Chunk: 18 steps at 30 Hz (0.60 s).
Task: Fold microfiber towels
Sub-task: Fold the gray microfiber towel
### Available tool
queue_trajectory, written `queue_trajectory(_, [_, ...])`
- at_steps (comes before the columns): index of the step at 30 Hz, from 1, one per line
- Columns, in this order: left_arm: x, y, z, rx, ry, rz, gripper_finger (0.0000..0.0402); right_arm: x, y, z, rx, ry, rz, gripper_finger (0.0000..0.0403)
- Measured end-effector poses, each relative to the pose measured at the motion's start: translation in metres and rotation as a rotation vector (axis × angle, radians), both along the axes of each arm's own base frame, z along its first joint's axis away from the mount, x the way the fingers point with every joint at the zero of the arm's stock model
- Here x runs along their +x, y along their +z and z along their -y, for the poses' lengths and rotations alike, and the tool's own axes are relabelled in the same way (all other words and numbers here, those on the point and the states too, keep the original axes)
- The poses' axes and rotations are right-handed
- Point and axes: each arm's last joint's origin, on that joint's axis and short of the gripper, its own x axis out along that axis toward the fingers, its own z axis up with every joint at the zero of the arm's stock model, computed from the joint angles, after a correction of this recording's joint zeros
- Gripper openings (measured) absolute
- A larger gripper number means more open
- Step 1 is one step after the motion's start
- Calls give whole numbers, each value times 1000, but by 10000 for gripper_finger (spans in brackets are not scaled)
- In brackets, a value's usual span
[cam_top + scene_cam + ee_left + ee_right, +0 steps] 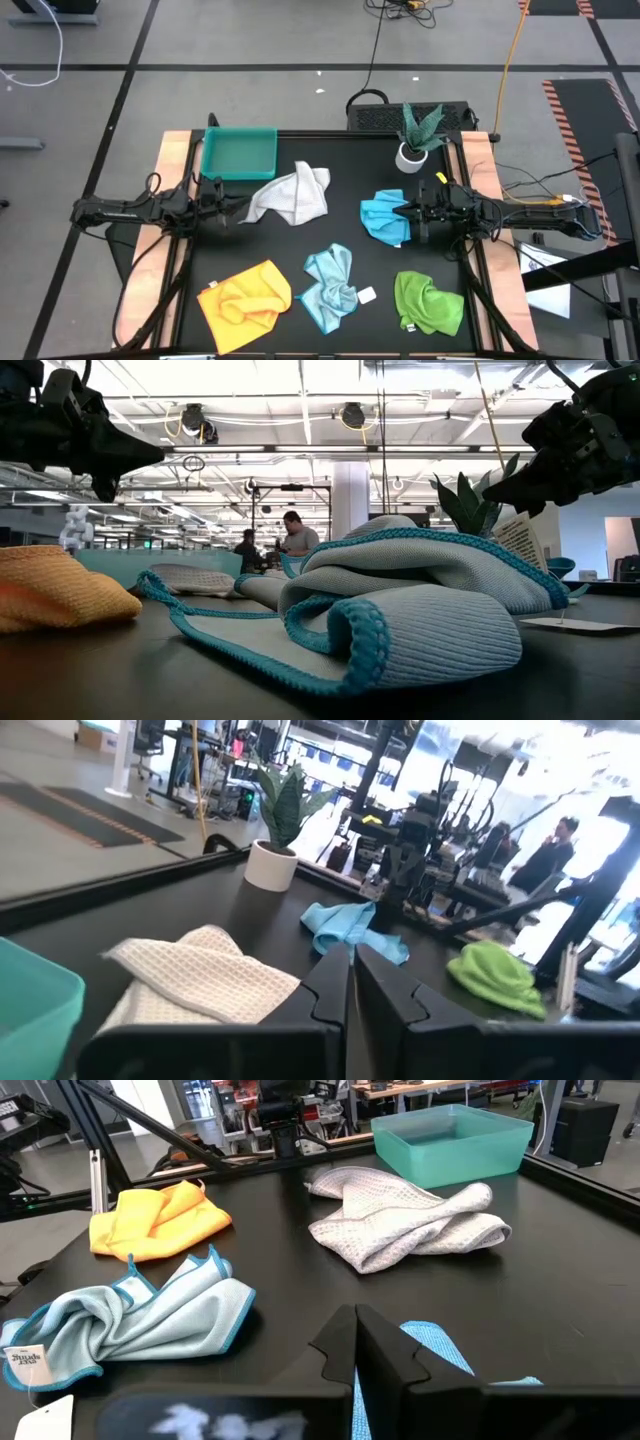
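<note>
Left gripper (232, 208) sits at centre-left of the overhead frame, fingers pressed together and empty, its tip just beside the crumpled white-grey towel (292, 195); its arm reaches in level from the left edge. Above it, at upper left of the black table (340, 160), stands the teal tray (239, 153). Along the bottom, left to right, lie the yellow-orange towel (246, 296), the pale blue towel (331, 286) with a loose white tag (366, 295) beside it, and the green towel (427, 303). A potted plant (416, 137) stands at upper right. Right gripper (405, 211), at centre-right, is also closed with nothing pinched, over the bright blue towel (385, 219), its arm stretched in from the right edge.
</note>
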Motion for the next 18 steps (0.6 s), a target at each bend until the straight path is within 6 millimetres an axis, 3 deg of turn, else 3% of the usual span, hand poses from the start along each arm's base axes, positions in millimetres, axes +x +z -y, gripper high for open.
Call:
queue_trajectory(11, [0,3,0,-79,13,49,21,1,9,0,0,-1,98,0])
queue_trajectory(18, [-1,14,0,-18,13,145,21,2,27,0,212,-20,294,0])
